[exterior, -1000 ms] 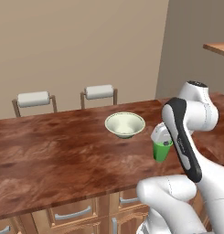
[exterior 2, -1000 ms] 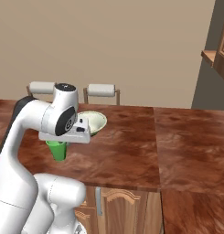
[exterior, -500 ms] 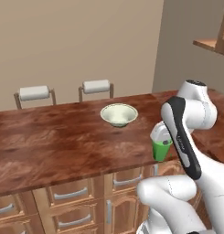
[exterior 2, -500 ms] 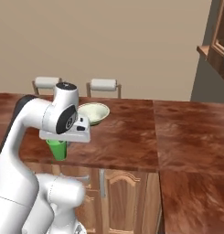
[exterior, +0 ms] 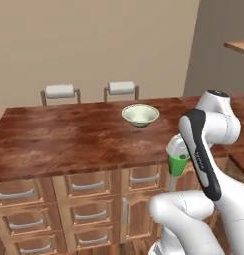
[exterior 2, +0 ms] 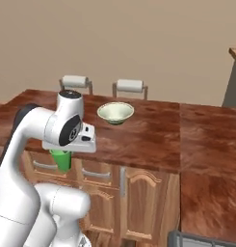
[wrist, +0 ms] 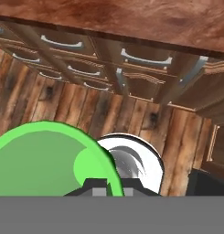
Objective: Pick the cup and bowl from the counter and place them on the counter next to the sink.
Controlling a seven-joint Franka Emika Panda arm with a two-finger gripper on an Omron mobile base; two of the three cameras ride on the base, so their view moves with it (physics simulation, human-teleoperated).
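Note:
The bright green cup [exterior: 179, 165] hangs in the air just off the counter's front edge, in front of the cabinet fronts, with my gripper [exterior: 179, 168] shut on it. From the right the cup [exterior 2: 61, 160] sits under the white hand, gripper [exterior 2: 62, 163] around it. In the hand view the cup [wrist: 45, 160] covers the lower left, above the plank floor. The pale cream bowl [exterior: 140, 114] stands upright on the reddish-brown counter [exterior: 68, 139], far side, well beyond the hand; the bowl [exterior 2: 115, 113] is untouched on the counter [exterior 2: 148, 132]. The sink is out of view.
Drawers [exterior: 86, 187] and a cabinet door [exterior 2: 143, 202] face me under the counter. Two chair backs [exterior: 60, 91] [exterior: 122, 87] stand behind it. A second counter run [exterior 2: 211, 164] extends on the right, with a dark grey-rimmed edge [exterior 2: 201, 239] at the bottom corner.
The whole picture has shifted: the base has backed away from the counter, so the cabinet fronts now show. The cup stays in the shut gripper, now off the counter edge.

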